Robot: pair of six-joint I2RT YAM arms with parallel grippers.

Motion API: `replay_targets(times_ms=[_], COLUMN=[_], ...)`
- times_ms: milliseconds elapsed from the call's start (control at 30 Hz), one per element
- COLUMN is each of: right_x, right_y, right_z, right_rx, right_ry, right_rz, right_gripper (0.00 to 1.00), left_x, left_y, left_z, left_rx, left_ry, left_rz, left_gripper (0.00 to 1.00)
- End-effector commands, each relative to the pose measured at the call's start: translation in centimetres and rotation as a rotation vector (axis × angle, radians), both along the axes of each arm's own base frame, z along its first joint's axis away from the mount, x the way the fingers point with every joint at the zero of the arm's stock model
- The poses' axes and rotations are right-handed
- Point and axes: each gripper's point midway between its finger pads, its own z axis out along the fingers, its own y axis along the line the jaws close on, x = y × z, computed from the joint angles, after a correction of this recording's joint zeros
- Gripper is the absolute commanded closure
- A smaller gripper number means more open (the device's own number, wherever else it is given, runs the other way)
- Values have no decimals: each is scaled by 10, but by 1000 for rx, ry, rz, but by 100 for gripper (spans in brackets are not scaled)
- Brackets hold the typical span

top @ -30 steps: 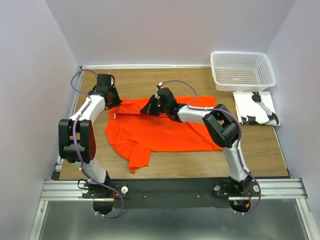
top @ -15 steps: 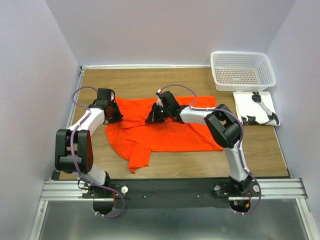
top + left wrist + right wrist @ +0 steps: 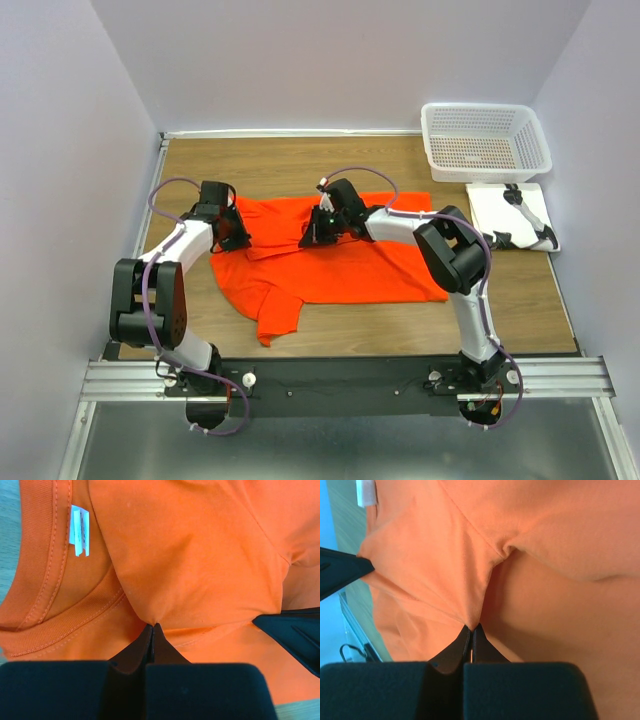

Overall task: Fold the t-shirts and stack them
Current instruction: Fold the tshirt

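Since a second ago the far edge of the t-shirt [image 3: 345, 268] has come nearer the robot, and both pinches have come with it. The left gripper [image 3: 231, 231] is clamped on a tuck of cloth just beside the collar [image 3: 60, 630], where the white label [image 3: 79, 532] shows. The t-shirt lies spread mid-table [image 3: 400, 170], collar to the left, with one sleeve trailing toward the near edge. The right gripper [image 3: 317, 231] is likewise closed on a tuck of cloth along the far side. To fold well, I judge both should travel level and together, keeping the edge between them taut. They should lay it square along the middle of the shirt before releasing, since uneven pull would skew the crease.
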Motion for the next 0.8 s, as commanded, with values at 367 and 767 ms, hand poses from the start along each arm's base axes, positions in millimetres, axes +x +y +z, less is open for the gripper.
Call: replay_targets(times_ms=[367, 767], right_x=[-2, 78], right_y=[-2, -144], right_z=[16, 67], right_rx=[-32, -139], right_ry=[-12, -166], right_rz=[75, -240], right_gripper=[82, 55], left_x=[-8, 75], left_y=[2, 53], left_z=[8, 53], left_rx=[15, 187], left_ry=[-30, -213], left_rz=[48, 212], left_gripper=[82, 37])
